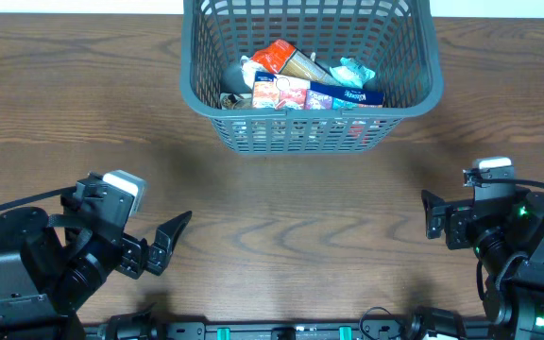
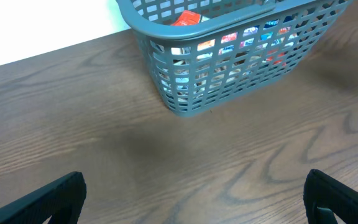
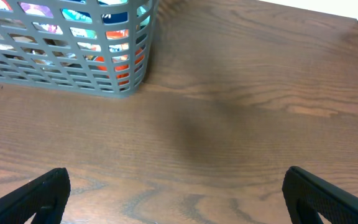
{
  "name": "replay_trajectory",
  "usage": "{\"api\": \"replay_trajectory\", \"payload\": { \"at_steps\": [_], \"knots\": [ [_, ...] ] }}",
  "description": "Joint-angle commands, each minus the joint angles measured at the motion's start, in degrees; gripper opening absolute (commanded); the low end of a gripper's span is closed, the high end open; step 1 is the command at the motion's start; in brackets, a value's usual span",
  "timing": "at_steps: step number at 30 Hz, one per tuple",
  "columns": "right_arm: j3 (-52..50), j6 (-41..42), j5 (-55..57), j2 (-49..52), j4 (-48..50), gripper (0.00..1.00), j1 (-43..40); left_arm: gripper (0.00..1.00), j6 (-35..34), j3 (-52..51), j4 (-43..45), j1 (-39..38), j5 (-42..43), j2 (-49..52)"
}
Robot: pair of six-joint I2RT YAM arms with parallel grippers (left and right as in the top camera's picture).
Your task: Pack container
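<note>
2 open, empty tools: left gripper (image 2: 191, 208) and right gripper (image 3: 179, 202), with the container (image 1: 310, 132) well ahead, between them. A low forward reach could ram its near wall, shoving it and jolting the snack packages (image 1: 300, 85).

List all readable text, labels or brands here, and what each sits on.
Nothing reads cleanly.
Blue packet in the container: white lettering, too blurred to read.
Pink box: print too small to read.
Orange packet: no legible text.

Packets (image 1: 302, 87) lie in the container (image 1: 291, 135) on the table (image 1: 281, 212).
</note>
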Motion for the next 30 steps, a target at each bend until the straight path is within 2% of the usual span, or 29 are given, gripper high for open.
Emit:
{"api": "replay_trajectory", "payload": {
  "at_steps": [1,10,13,18,26,30],
  "knots": [
    [-0.3,-0.7,-0.5,-0.1,0.0,0.99,-0.5,0.99,0.7,-0.2,0.0,-0.3,-0.3,0.3],
    [-0.3,-0.7,0.0,-0.2,-0.2,0.99,-0.5,0.99,0.7,-0.2,0.0,-0.3,-0.3,0.3],
    [-0.4,-0.2,-3.5,-0.7,-2.1,0.99,0.0,0.99,0.8,-0.2,0.0,-0.3,-0.3,0.3],
    [-4.3,1.8,-6.7,-6.8,-1.7,0.99,4.7,0.99,0.7,-0.2,0.0,-0.3,-0.3,0.3],
    [-22.8,1.9,-6.7,-24.8,14.8,0.99,12.1,0.99,0.8,-0.2,0.0,-0.3,-0.3,0.3],
    [-33.3,1.9,-5.3,-30.1,30.1,0.99,14.6,0.99,0.8,-0.2,0.0,-0.3,-0.3,0.3]
  ]
}}
